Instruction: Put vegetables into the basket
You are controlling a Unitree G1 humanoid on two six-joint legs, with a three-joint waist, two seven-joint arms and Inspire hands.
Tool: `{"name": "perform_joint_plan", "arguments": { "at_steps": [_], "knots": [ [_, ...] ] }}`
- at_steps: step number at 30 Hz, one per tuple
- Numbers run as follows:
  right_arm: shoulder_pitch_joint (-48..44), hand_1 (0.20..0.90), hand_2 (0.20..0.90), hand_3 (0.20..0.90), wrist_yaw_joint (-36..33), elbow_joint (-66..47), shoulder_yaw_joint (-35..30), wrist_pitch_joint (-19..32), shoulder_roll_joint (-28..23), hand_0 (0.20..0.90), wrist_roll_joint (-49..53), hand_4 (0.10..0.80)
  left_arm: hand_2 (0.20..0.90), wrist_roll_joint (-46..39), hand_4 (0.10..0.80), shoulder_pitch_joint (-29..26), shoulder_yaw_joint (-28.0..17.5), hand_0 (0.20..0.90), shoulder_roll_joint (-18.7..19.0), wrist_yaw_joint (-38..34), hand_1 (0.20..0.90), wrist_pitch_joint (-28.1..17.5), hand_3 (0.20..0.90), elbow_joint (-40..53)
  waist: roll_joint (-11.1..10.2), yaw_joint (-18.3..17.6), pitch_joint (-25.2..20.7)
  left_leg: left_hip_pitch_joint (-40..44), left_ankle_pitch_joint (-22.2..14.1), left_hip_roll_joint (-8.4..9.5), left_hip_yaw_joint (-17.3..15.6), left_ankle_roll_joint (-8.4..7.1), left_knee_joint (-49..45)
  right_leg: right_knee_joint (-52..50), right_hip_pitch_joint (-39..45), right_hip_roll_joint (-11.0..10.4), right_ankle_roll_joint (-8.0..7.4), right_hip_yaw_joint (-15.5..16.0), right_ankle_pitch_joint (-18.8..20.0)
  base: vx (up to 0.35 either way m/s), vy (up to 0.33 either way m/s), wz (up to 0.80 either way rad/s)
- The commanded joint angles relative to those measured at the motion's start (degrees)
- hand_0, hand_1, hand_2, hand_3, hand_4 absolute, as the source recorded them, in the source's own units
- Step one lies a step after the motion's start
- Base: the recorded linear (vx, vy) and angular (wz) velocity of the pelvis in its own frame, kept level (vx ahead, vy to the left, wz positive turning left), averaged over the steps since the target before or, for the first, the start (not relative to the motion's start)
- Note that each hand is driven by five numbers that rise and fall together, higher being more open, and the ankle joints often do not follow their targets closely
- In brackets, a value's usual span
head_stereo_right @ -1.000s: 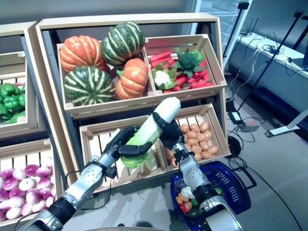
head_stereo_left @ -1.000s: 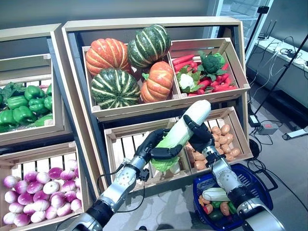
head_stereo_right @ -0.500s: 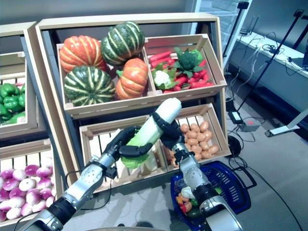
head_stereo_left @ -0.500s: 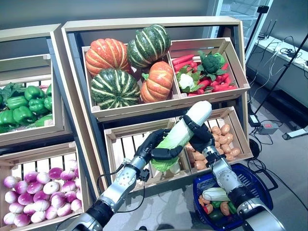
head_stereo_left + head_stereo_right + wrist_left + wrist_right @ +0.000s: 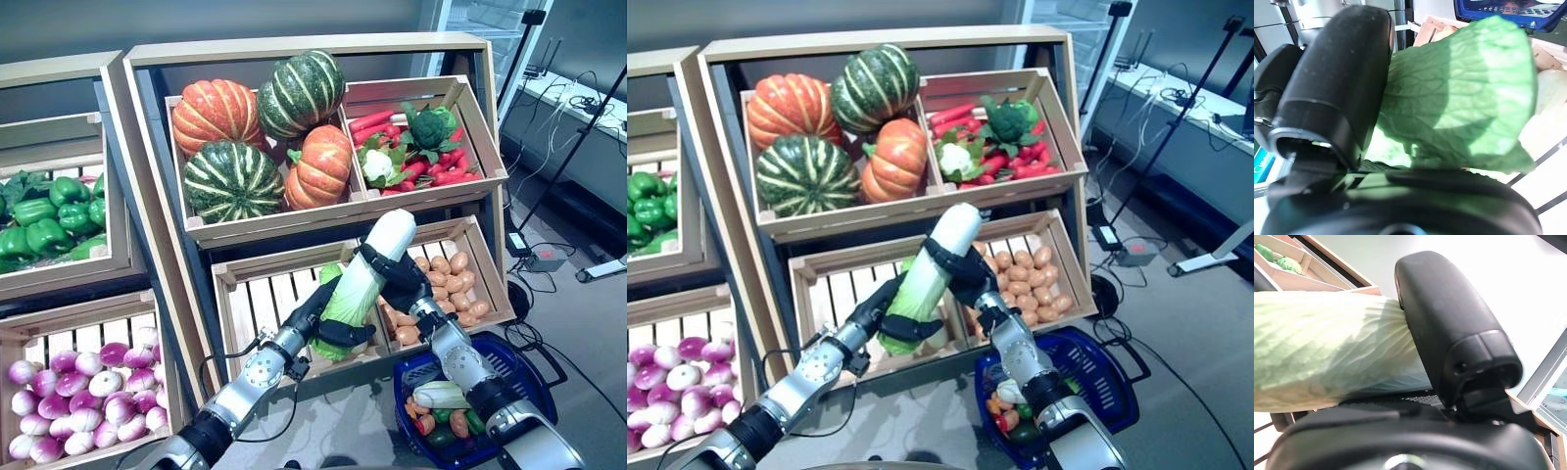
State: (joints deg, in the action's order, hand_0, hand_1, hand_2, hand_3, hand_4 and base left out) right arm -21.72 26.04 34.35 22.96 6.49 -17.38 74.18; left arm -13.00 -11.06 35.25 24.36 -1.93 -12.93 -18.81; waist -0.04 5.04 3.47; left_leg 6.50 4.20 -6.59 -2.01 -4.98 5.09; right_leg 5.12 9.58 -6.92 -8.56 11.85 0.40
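A long napa cabbage (image 5: 360,284), white at the top and green at the leafy bottom, is held tilted in front of the lower middle crate (image 5: 257,294). My left hand (image 5: 318,318) is spread open round its green end (image 5: 1459,93). My right hand (image 5: 392,272) grips its pale upper part (image 5: 1317,347). The blue basket (image 5: 509,367) sits on the floor at the lower right, below my right arm, with several vegetables (image 5: 441,406) inside.
The wooden stand holds pumpkins (image 5: 260,132) top middle, broccoli, cauliflower and red vegetables (image 5: 416,147) top right, potatoes (image 5: 451,284) lower right. Green peppers (image 5: 49,215) and purple-white turnips (image 5: 69,387) fill the left crates.
Both hands and the cabbage have moved a little down and left. The left hand has slid lower along the green end.
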Motion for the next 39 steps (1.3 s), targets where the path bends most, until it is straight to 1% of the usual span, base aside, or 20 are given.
{"name": "perform_joint_plan", "arguments": {
  "at_steps": [1, 7, 10, 13, 21, 24, 29, 32, 34, 39],
  "knots": [
    [-13.7, 0.300, 0.300, 0.300, 3.6, -7.0, -6.8, 4.0, 1.7, 0.300, 0.2, 0.400, 0.900, 4.2, 0.800, -4.4, 2.0, 0.900, -0.6, 0.6, 0.900, -4.0, 0.900, -1.2, -1.5, -0.6, -0.8, 2.2, -5.4, 0.83, -2.2, 1.46, -0.1, -0.1, -0.1, -1.1, 2.78, -0.5, 1.3, 0.000, 0.000, 0.00],
    [-12.3, 0.300, 0.300, 0.300, 2.2, -4.4, -9.5, 4.8, -3.1, 0.300, -1.0, 0.400, 0.900, 10.9, 0.800, -3.5, 0.6, 0.900, 1.5, -2.0, 0.900, -3.7, 0.900, -4.6, -1.6, -1.2, -0.6, 2.2, -5.3, 0.53, -2.6, 1.27, -0.1, -0.1, -0.5, -0.9, 2.57, -0.8, 1.6, 0.000, 0.000, 0.00],
    [-11.8, 0.300, 0.300, 0.300, 1.2, -3.2, -10.5, 5.8, -4.5, 0.300, -2.2, 0.400, 0.900, 11.8, 0.800, -3.6, 0.1, 0.900, 1.8, -2.9, 0.900, -2.9, 0.900, -6.6, -1.7, -1.6, -0.5, 2.2, -5.2, 0.37, -2.9, 1.19, -0.1, -0.1, -0.7, -0.8, 2.52, -1.1, 1.7, -0.025, -0.002, -0.04],
    [-10.6, 0.300, 0.300, 0.300, -0.1, -0.9, -13.0, 7.2, -7.6, 0.300, -3.1, 0.400, 0.900, 13.7, 0.800, -3.6, -1.3, 0.900, 2.2, -3.7, 0.900, -2.3, 0.900, -10.7, -1.7, -2.3, -0.2, 2.4, -5.1, 0.01, -3.6, 1.03, -0.1, -0.1, -0.9, -0.7, 2.40, -1.5, 1.9, -0.026, -0.009, -0.08],
    [-8.2, 0.300, 0.300, 0.300, -2.1, 2.9, -18.0, 9.9, -11.9, 0.300, -4.2, 0.400, 0.900, 15.9, 0.800, -3.9, -4.1, 0.900, 3.4, -4.9, 0.900, -2.6, 0.900, -16.0, -1.6, -3.8, 0.4, 2.9, -4.9, -0.69, -4.8, 0.72, -0.1, -0.1, -1.1, -0.4, 2.28, -2.7, 2.2, -0.025, -0.009, -0.10],
    [-7.6, 0.300, 0.300, 0.300, -2.8, 3.4, -19.0, 10.7, -12.4, 0.300, -4.7, 0.400, 0.900, 16.0, 0.800, -4.3, -4.6, 0.900, 3.5, -5.5, 0.900, -2.6, 0.900, -16.7, -1.5, -4.2, 0.6, 3.0, -4.9, -0.81, -5.1, 0.63, -0.1, -0.1, -1.2, -0.3, 2.26, -3.1, 2.2, -0.031, -0.002, -0.14],
    [-4.9, 0.300, 0.300, 0.300, -6.2, 4.4, -21.1, 11.3, -13.5, 0.300, -6.3, 0.400, 0.900, 15.4, 0.800, -4.4, -6.1, 0.900, 3.2, -7.3, 0.900, -2.7, 0.900, -16.7, -1.4, -5.1, 0.8, 3.1, -4.9, -1.01, -5.6, 0.57, -0.1, -0.1, -1.4, -0.1, 2.22, -3.8, 2.3, -0.026, 0.000, -0.09],
    [-2.7, 0.300, 0.300, 0.300, -7.7, 6.1, -23.0, 12.3, -13.3, 0.300, -5.8, 0.400, 0.900, 14.9, 0.800, -4.4, -7.1, 0.900, 2.8, -8.9, 0.900, -2.1, 0.900, -16.3, -1.5, -5.5, 1.1, 3.2, -4.9, -1.17, -6.1, 0.54, -0.1, -0.1, -1.6, -0.1, 2.16, -4.2, 2.5, -0.037, -0.010, -0.08],
    [-1.2, 0.300, 0.300, 0.300, -10.0, 7.7, -24.5, 12.8, -13.1, 0.300, -5.6, 0.400, 0.900, 13.8, 0.800, -4.6, -7.7, 0.900, 2.4, -9.7, 0.900, -1.7, 0.900, -16.2, -1.5, -5.9, 1.4, 3.3, -4.9, -1.21, -6.4, 0.55, -0.1, -0.1, -1.7, -0.1, 2.08, -4.4, 2.6, -0.027, -0.007, -0.06],
    [1.7, 0.300, 0.300, 0.300, -13.3, 10.7, -27.4, 14.1, -12.3, 0.300, -5.8, 0.400, 0.900, 11.4, 0.800, -4.3, -8.9, 0.900, 1.1, -10.2, 0.900, -1.0, 0.900, -16.7, -1.5, -6.7, 1.6, 3.6, -5.0, -1.23, -7.0, 0.68, -0.1, -0.1, -1.7, 0.0, 2.05, -5.1, 2.9, 0.004, -0.007, -0.08]
  ]
}}
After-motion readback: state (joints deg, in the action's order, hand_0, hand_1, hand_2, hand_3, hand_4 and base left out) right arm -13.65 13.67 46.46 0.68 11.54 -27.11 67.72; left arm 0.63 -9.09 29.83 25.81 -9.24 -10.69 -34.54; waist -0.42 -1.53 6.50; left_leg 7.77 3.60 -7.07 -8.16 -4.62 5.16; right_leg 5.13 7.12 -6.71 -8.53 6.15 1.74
